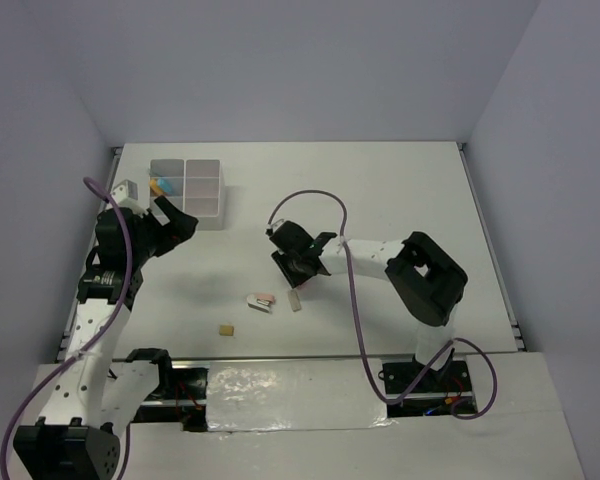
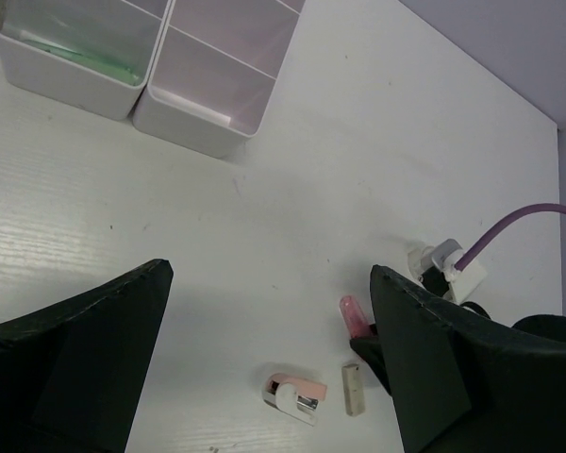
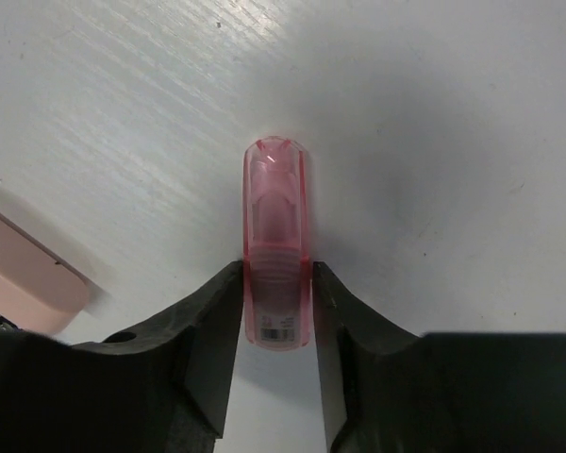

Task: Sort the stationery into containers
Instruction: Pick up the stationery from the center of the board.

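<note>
**Pink highlighter pinched, box contents only partly readable**

From above, the right gripper (image 1: 295, 270) covers what it holds. Its own wrist camera shows the fingers (image 3: 212, 311) pressed against both sides of a pink highlighter (image 3: 277, 226), which lies on the table well apart from the white box (image 1: 187, 190), on its right and nearer the arm bases. The highlighter's rear end shows between the fingers.

A pink stapler-like piece (image 1: 261, 300) is cut off at that view's left edge. It lies near a small white eraser (image 1: 294, 301), and a tan block (image 1: 226, 328) sits farther still from the box.

In the box, a left-hand compartment holds something blue and orange-yellow (image 1: 160, 186), too small to name. The left wrist view crops the box and shows a green shape (image 2: 75, 52) inside one open compartment.

The left gripper (image 2: 269, 274) hangs spread wide and empty just beside the box's near side.
</note>
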Motion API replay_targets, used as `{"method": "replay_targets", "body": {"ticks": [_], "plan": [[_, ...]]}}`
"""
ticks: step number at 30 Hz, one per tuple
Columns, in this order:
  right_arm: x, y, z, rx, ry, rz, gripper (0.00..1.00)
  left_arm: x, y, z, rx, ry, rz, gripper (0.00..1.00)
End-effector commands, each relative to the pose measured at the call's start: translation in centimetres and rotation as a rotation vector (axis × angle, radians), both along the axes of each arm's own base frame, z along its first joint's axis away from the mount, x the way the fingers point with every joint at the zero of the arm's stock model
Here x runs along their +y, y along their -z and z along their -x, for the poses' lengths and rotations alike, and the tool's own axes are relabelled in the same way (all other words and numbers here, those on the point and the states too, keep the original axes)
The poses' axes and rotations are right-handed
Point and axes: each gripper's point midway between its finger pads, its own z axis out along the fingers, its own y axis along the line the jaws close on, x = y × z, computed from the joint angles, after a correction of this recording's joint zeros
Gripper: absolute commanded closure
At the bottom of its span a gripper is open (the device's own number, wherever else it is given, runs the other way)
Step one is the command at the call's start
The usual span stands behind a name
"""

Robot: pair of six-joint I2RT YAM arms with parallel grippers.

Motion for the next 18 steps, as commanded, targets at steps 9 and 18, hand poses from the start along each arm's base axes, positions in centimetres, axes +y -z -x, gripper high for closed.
{"method": "replay_targets", "body": {"ticks": [9,18], "plan": [[1.6,-3.7,-1.7,-0.116,-0.038,-0.114,0.87,-4.3,-1.5,-0.2,-0.077,0.211,0.136,0.01],[5.7,-16.1,-1.0,-0.318,-0.125,-0.443,0.86,-11.5,-2.8,-0.1,-0.127,0.427,0.325,0.01]]}}
